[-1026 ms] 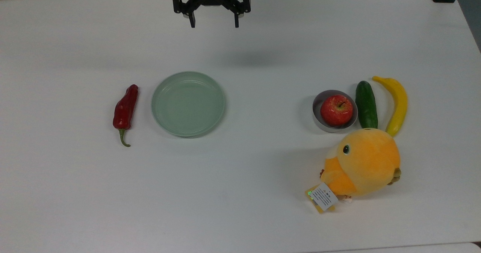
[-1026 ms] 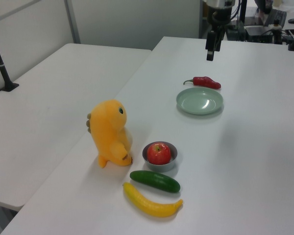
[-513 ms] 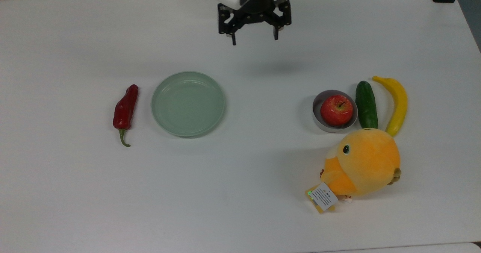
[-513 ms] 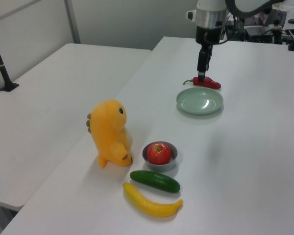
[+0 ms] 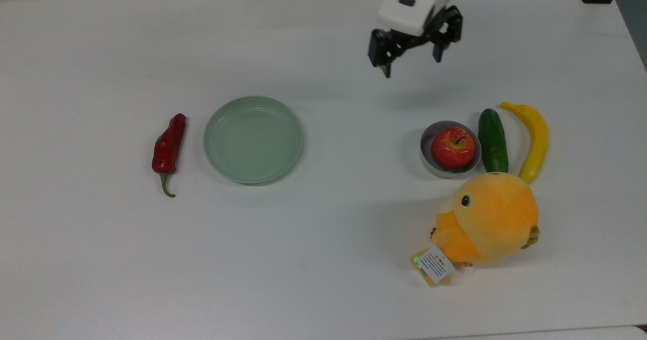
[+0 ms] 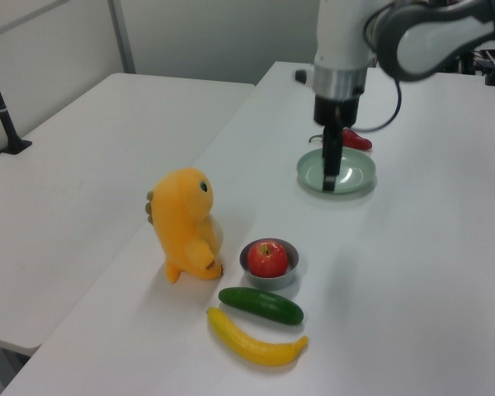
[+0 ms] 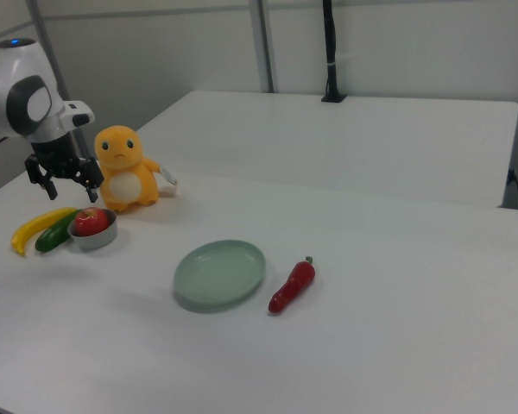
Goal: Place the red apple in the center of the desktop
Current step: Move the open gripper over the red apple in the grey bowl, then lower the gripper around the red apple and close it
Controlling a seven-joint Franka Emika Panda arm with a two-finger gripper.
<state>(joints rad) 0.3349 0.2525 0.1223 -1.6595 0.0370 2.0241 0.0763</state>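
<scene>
Top view: the gripper (image 5: 410,65) has swung from the table's edge toward the top view's right, jaws spread and empty; it hangs over bare surface (image 5: 323,259), short of the red apple (image 5: 453,148), which sits untouched in its grey bowl (image 5: 427,154) beside the cucumber (image 5: 493,140); so the approach is under way, grasp not begun.

Left view: the gripper (image 6: 333,169) is lower and nearer than a second ago; the red apple (image 6: 268,259) unmoved.

Right view: the gripper (image 7: 67,183) hovers short of the bowl, by the plush toy (image 7: 125,169).
</scene>
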